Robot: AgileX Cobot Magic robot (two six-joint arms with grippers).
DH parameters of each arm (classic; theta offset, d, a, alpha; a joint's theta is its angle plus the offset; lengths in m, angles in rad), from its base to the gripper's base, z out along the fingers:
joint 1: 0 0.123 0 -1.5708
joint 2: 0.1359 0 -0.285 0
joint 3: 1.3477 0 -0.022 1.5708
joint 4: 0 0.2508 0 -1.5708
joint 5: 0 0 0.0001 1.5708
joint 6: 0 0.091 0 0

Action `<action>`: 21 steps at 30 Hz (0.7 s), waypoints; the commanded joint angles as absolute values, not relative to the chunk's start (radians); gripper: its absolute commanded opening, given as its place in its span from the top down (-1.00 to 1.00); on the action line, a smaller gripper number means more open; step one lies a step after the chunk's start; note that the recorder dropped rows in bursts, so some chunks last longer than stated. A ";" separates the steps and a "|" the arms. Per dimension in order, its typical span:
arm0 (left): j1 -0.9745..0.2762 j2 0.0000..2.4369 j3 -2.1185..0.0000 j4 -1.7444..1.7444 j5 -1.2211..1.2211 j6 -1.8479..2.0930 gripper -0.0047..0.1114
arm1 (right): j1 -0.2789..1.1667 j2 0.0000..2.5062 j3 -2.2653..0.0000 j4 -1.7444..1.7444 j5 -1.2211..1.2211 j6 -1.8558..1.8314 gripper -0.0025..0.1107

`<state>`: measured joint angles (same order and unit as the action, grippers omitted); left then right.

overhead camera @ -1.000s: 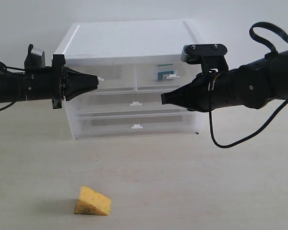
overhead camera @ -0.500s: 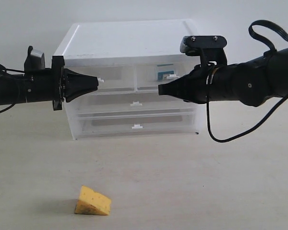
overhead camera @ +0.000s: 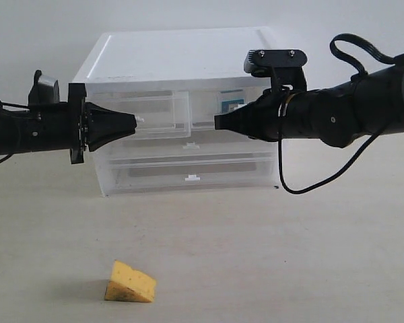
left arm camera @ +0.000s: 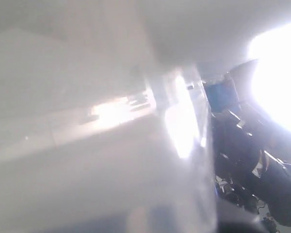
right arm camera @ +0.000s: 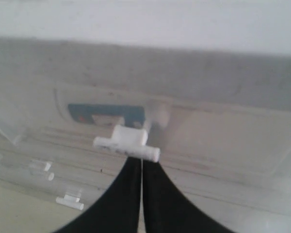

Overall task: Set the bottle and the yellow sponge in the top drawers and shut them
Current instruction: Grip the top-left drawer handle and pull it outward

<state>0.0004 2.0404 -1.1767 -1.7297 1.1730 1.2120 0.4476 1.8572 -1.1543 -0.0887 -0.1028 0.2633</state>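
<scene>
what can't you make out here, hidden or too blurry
- Left wrist view: glare and blur hide the left fingers and the handle of the top left drawer.
- Bottle: only a blue label patch shows through the frosted top right drawer, in exterior and right wrist views.
- Exterior view: too small to tell whether the right fingers touch that drawer's handle.
- Yellow sponge: outside both wrist views.

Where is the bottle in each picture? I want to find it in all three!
Exterior view: the bottle sits inside the right top drawer, just above the right gripper.
Left wrist view: probably the blurry blue patch beside the dark arm; hard to tell.
Right wrist view: its blue label shows behind the white handle.
Shared landmark: that handle, in front of the bottle.
</scene>
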 commanded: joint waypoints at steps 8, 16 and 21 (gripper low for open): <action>0.001 1.890 -1.006 -1.731 1.221 1.310 0.85 | 0.439 1.862 -1.168 -0.089 -0.110 0.254 0.96; 0.001 1.867 -0.934 -1.731 1.221 1.346 0.85 | 0.439 1.856 -1.168 -0.089 -0.049 0.269 0.96; 0.001 1.861 -0.894 -1.729 1.221 1.365 0.85 | 0.439 1.836 -1.168 -0.089 -0.035 0.281 0.96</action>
